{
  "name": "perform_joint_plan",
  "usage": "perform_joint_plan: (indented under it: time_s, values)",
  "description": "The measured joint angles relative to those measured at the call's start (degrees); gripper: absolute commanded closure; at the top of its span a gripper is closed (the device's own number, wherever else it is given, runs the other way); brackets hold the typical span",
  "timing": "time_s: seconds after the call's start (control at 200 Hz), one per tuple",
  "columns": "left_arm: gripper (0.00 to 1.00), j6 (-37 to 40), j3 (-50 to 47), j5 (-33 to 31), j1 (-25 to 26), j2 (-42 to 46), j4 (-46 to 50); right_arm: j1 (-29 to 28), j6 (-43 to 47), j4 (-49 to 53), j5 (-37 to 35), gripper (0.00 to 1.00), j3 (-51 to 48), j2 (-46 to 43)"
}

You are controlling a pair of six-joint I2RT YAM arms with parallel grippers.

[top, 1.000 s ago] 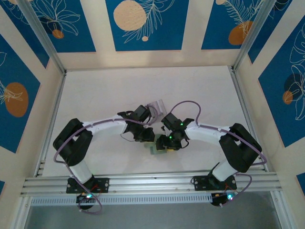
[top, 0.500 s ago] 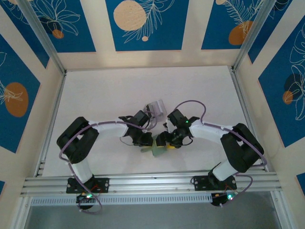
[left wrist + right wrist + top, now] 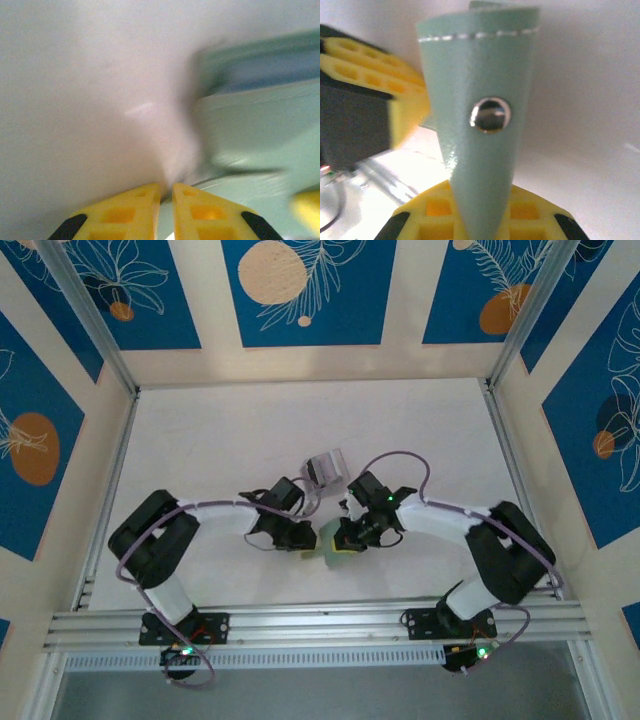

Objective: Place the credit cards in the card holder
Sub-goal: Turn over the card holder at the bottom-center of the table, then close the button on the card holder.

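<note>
The sage-green card holder (image 3: 329,542) sits between my two grippers near the table's front middle. In the right wrist view its flap (image 3: 480,75) stands upright with the silver snap (image 3: 490,114) facing the camera. My right gripper (image 3: 480,202) is shut on the flap's lower end. My left gripper (image 3: 166,186) has its yellow fingers almost together on the card holder's (image 3: 260,130) left edge, and green shows in the slit between them. From above, the left gripper (image 3: 303,539) is on the holder's left and the right gripper (image 3: 346,539) on its right. A pale plastic box or stand (image 3: 325,465) lies behind them.
The white table (image 3: 230,430) is walled by a metal frame, with a rail (image 3: 320,625) along the near edge. A blurred yellow shape (image 3: 306,207) sits at the lower right of the left wrist view; I cannot tell what it is.
My right gripper has closed on the card holder's flap, which now stands up. The left arm has shifted a little to the left and nearer, still at the holder's edge.
</note>
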State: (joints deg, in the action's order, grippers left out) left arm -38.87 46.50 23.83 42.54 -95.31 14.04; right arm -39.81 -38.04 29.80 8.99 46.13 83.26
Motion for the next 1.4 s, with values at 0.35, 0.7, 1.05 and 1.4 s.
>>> perform_joint_plan:
  time_s: [0.35, 0.7, 1.05, 1.4]
  values:
    - [0.73, 1.5, -2.4, -10.1, -3.0, 11.9, 9.6, -15.2, -11.9, 37.8, -43.5, 1.00, 21.2, 4.0]
    - [0.68, -2.8, -9.2, -8.7, -7.2, 17.2, 9.1, -25.9, -12.9, 40.9, -45.0, 0.39, 38.6, 33.4]
    - [0.55, -1.0, -7.5, -5.0, -8.0, 20.1, 9.2, -18.1, -3.3, 26.9, -28.0, 0.49, 29.9, 9.0]
    - [0.47, 3.3, 7.8, -3.9, 0.8, 4.3, 9.2, -1.6, 1.2, 21.7, -16.3, 0.55, 11.3, 1.5]
